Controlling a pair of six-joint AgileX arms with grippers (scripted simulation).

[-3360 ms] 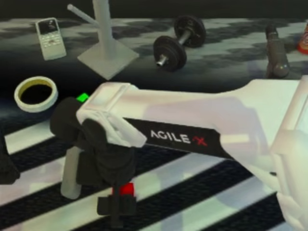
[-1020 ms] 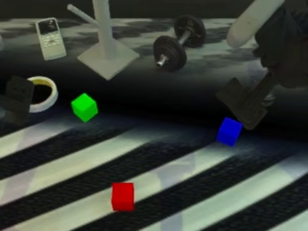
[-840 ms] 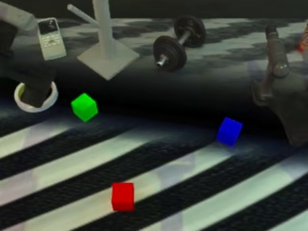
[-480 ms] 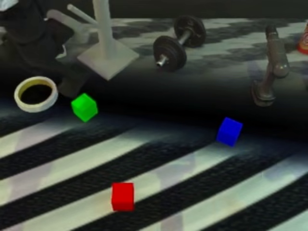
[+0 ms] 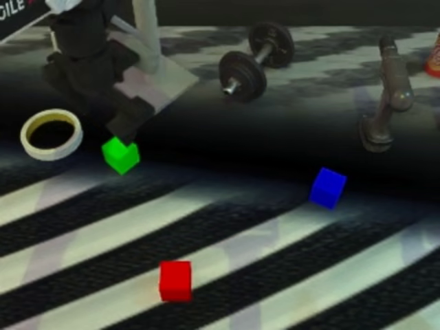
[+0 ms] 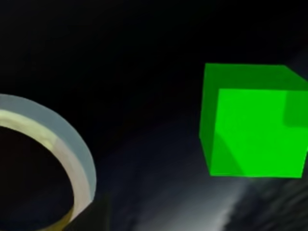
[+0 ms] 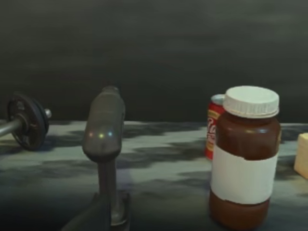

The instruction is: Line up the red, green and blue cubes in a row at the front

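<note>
The green cube (image 5: pixel 121 155) (image 6: pixel 252 127) rests at the left on the dark band of the table. My left gripper (image 5: pixel 118 128) hangs just behind and above it, open, with nothing between its fingers; one dark fingertip (image 6: pixel 91 216) shows in the left wrist view. The red cube (image 5: pixel 175 280) sits near the front on a striped part of the table. The blue cube (image 5: pixel 327 187) lies to the right, further back than the red one. My right arm is out of the top view; only one fingertip (image 7: pixel 94 216) shows in its wrist view, and it holds nothing.
A white ring (image 5: pixel 51 133) (image 6: pixel 57 159) lies left of the green cube. A white stand (image 5: pixel 151 65) rises behind my left gripper. A dumbbell (image 5: pixel 256 60), a grey upright handle (image 5: pixel 386 96) (image 7: pixel 103 139), a brown jar (image 7: pixel 245 159) and a red can (image 7: pixel 214 127) stand at the back.
My left arm has swung in from the left and come down over the green cube. My right arm has drawn back out of the top view. No cube has moved in the last second.
</note>
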